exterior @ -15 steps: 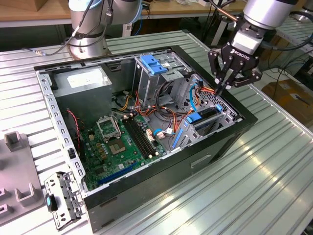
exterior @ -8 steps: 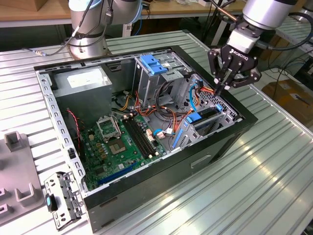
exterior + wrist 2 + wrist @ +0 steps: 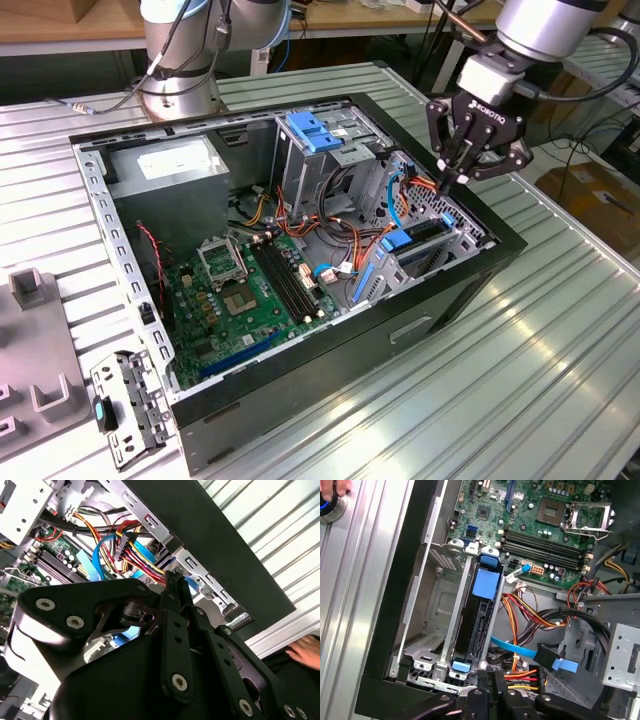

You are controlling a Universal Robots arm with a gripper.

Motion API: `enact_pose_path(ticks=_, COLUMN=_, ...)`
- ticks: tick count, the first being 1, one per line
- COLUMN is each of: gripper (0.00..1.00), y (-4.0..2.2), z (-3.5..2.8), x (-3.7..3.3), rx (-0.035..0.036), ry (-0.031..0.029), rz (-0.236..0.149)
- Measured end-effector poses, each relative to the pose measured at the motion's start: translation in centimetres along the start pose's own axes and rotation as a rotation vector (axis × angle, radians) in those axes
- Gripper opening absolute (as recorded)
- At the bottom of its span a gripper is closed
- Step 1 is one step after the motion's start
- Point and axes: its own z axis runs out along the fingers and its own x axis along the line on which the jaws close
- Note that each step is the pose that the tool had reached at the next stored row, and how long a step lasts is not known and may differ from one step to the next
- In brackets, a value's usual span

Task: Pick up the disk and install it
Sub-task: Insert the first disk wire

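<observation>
The disk (image 3: 479, 614) stands on edge in the drive bay at the open computer case's front corner, a dark drive framed by blue carrier rails; in the exterior view the disk (image 3: 420, 238) sits low in the bay at the case's right end. My gripper (image 3: 453, 181) hovers just above that bay, its black fingers closed on a bundle of cables. In both wrist views the gripper (image 3: 173, 576) (image 3: 492, 676) is holding the red, yellow and black cable bundle (image 3: 522, 676), apart from the disk.
The case (image 3: 330, 350) lies open on a ribbed metal table. Inside are a green motherboard (image 3: 250, 290), a grey power-supply box (image 3: 165, 165) and a bare blue bracket (image 3: 315, 130). A loose metal bracket (image 3: 125, 405) lies on the table. A person's hand (image 3: 305, 652) rests outside the case.
</observation>
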Motion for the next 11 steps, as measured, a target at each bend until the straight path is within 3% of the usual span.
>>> enact_pose_path(ticks=11, gripper=0.16, y=0.05, z=0.05, x=-0.01, rx=-0.0016, ry=-0.0046, rz=0.144)
